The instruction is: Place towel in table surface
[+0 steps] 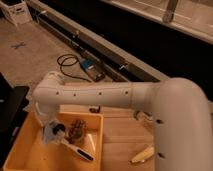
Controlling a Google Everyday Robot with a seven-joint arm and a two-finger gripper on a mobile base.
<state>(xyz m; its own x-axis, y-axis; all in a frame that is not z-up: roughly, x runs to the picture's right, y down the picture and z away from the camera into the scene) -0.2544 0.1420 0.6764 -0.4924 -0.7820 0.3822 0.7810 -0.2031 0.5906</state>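
Light brown wooden plank table surface (122,137) flanks the yellow plastic bin (27,155); we watch the gripper (49,127), pressed together, up above that bin, right against the small pale blue-grey cloth towel (51,134) there.

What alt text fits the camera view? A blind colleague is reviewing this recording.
A white robot arm reaches left over a yellow bin on a wooden table, its shut claw at a pale towel. A white-handled brush lies in the bin too.
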